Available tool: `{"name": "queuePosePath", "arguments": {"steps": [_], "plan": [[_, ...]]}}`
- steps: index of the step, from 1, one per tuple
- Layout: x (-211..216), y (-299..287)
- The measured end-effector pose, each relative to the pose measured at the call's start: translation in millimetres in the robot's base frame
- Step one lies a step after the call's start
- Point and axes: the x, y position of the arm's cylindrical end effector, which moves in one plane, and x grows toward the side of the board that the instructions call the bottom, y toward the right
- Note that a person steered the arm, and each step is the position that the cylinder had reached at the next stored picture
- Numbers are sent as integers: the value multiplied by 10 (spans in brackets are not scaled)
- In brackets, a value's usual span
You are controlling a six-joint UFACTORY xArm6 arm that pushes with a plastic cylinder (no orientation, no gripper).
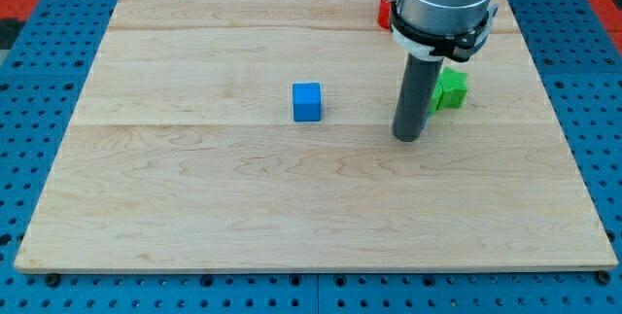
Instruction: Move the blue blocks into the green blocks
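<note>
A blue cube sits near the middle of the wooden board. A green block, of irregular shape, lies right of centre, partly hidden behind my rod. My tip rests on the board just left of and below the green block, well to the right of the blue cube. A sliver of blue shows at the rod's right side near the green block; I cannot tell if it is a second blue block.
A red block lies at the view's top, mostly hidden behind the arm's grey body. The board sits on a blue perforated base.
</note>
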Motion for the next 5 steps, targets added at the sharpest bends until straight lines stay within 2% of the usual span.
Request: {"name": "queuePosePath", "arguments": {"steps": [1,2,3,4,5], "plan": [[-20,177],[157,-52],[212,-920],[89,-1674],[-56,-1773]]}}
